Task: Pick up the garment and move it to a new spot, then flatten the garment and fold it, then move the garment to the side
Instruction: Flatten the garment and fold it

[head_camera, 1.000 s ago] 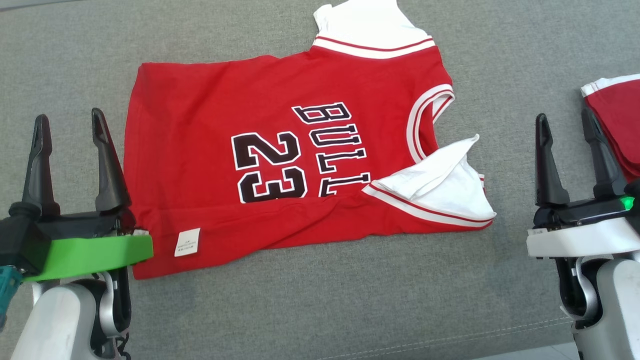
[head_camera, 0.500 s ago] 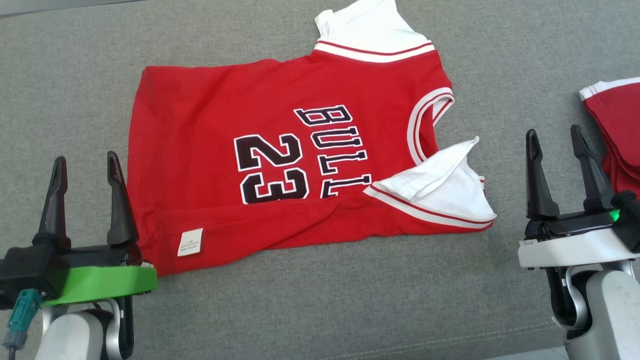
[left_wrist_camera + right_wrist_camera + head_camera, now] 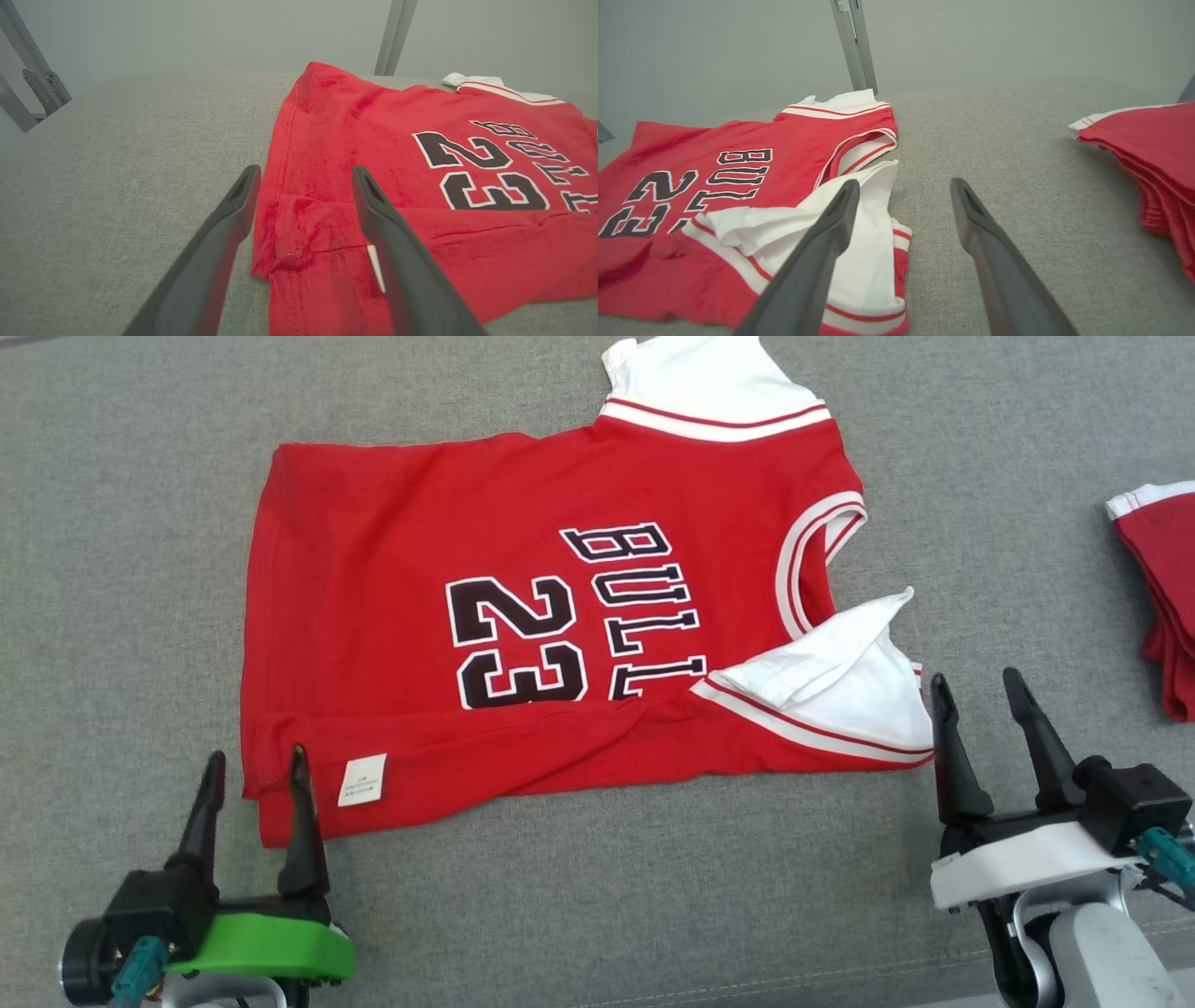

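Dropping lower in the head view than a second before, both hands had closed in on the red jersey (image 3: 420, 569), which lay spread flat on the grey fabric tabletop (image 3: 653, 896) and hadn't budged. The left hand (image 3: 258, 752), earlier level with the shirt's left edge, now sat at the near left corner, fingers spread wide and gripping nothing, the hem corner showing between them in the left wrist view. The right hand (image 3: 974, 676) had slid away from the stack of red clothes (image 3: 1167, 579) on the right and now stood just beside the folded-over white sleeve (image 3: 840, 663), fingers likewise apart and empty.

And the lettering: a big black "23" (image 3: 513, 639) outlined in white, with "BULL" (image 3: 635, 607) beside it, both running sideways, the word's end tucked under the jersey's folded-over red near side. A small white tag (image 3: 361, 779) sat near the corner, its print too small to read.
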{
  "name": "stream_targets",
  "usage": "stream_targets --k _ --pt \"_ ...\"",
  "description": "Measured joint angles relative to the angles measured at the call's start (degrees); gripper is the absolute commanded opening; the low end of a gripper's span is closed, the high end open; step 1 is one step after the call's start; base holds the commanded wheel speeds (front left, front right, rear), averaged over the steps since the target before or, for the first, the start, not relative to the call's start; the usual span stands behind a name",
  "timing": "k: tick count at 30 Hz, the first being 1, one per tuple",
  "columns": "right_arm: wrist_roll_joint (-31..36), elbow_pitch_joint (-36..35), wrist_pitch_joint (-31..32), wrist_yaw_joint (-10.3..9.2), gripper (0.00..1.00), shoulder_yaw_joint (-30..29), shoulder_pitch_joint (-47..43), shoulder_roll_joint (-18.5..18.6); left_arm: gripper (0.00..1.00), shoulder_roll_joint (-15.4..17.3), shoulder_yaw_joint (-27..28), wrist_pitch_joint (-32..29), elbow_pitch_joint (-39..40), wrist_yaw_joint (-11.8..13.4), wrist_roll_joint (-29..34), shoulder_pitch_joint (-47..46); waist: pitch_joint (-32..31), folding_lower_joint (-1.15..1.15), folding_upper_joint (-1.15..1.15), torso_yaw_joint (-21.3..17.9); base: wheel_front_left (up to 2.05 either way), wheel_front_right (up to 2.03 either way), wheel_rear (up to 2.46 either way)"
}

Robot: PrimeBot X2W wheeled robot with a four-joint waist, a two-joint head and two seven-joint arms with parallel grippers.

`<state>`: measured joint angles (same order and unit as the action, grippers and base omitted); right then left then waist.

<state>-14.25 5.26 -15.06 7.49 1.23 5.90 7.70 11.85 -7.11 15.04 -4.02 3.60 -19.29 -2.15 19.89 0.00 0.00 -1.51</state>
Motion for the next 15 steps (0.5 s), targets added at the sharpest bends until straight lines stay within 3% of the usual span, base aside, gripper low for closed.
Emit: stream_targets --k 6,15 --pt "-1.4 5.1 0.0 0.00 1.00 0.4 -1.1 -1.1 1.00 -1.1 -1.1 -0.9 -4.9 -1.4 -2.2 1.8 1.1 0.00 0.00 0.9 0.00 0.00 0.00" --pt "-3.4 12.6 0.0 0.00 1.00 2.8 1.9 -0.4 1.00 -0.6 -0.2 -5.6 -11.9 -4.4 -7.0 -2.5 1.8 0.00 0.00 0.8 0.00 0.00 0.00"
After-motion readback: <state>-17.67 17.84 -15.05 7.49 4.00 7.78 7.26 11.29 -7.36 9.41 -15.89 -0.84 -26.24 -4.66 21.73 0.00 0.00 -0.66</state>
